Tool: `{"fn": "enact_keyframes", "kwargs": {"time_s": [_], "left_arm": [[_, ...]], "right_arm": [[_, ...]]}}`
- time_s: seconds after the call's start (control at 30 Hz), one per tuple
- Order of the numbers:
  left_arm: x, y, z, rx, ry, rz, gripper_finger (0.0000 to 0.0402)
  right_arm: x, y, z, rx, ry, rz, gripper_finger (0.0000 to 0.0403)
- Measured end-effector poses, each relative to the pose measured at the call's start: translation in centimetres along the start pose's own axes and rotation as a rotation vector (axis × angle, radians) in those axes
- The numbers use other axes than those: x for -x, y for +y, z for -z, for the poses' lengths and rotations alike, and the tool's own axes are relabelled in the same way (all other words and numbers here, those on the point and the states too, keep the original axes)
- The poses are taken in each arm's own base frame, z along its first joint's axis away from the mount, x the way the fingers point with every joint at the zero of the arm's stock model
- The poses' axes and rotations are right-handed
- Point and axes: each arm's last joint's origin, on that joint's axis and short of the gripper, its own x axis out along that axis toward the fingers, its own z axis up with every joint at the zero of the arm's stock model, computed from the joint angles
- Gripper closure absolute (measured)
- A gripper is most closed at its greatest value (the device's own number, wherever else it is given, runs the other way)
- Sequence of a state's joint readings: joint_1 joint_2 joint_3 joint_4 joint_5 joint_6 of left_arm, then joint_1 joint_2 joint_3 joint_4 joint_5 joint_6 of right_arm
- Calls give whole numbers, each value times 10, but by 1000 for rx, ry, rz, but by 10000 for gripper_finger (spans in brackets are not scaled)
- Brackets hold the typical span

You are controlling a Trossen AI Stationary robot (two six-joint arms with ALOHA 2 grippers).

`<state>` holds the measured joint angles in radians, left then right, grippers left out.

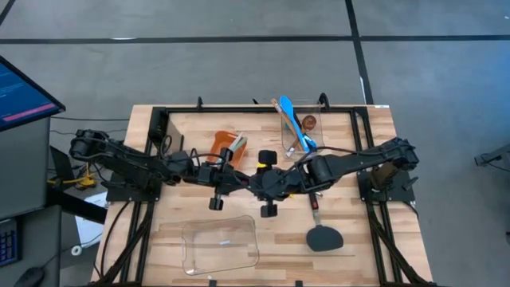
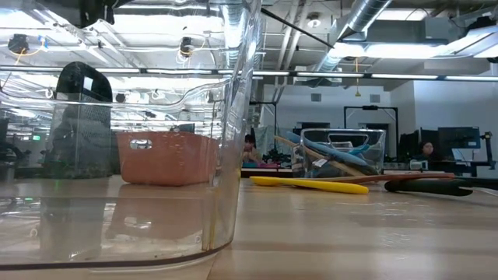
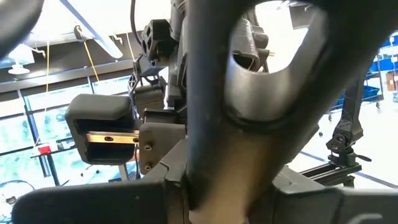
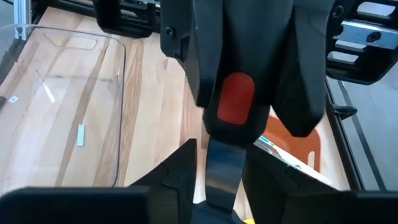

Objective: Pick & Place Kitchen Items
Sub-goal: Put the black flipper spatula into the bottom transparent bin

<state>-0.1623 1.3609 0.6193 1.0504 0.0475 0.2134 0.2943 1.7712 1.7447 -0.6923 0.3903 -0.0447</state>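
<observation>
A dark-handled tool (image 3: 205, 93) stands between the two pincers over the table's middle. The left pincer (image 1: 239, 180) pinches it. The right pincer (image 1: 259, 183) sits around its metal neck, and I cannot tell whether it grips. A black spatula (image 1: 323, 237) lies near the right pincer. An orange bin (image 1: 227, 145) sits just beside the left pincer.

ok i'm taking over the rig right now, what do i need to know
Left gripper and right gripper: tip to tip over mid-table; what either holds is unclear.
Things: blue spoon and wooden spoon in the back clear container; black spatula and yellow spoon loose on the table.
Done: hard to judge.
Left: at least the two loose ones.
</observation>
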Motion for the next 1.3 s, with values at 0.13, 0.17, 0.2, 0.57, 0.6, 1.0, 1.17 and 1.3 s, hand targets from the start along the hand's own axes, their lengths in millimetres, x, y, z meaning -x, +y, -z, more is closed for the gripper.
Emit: {"fn": "enact_keyframes", "kwargs": {"time_s": [0.13,0.17,0.2,0.57,0.6,1.0,1.17,1.3], "left_arm": [[0,1,0,-4,6,-29,325],[0,1,0,-5,12,-48,325],[0,2,1,-6,20,-63,325],[1,9,5,-14,53,-98,325],[1,9,5,-14,53,-98,325],[0,4,4,-9,54,-78,325],[0,3,4,30,51,-72,325],[3,-1,-4,71,41,-45,325]], "right_arm": [[15,-5,1,-5,12,-1,262],[21,-7,2,-3,24,-3,254],[28,-9,4,4,37,-5,246],[96,-20,29,-109,202,31,264],[99,-20,32,-99,219,68,283],[127,-8,71,-31,63,68,379],[135,-14,106,-62,-100,46,399],[137,-19,140,-94,-238,41,396]]}}
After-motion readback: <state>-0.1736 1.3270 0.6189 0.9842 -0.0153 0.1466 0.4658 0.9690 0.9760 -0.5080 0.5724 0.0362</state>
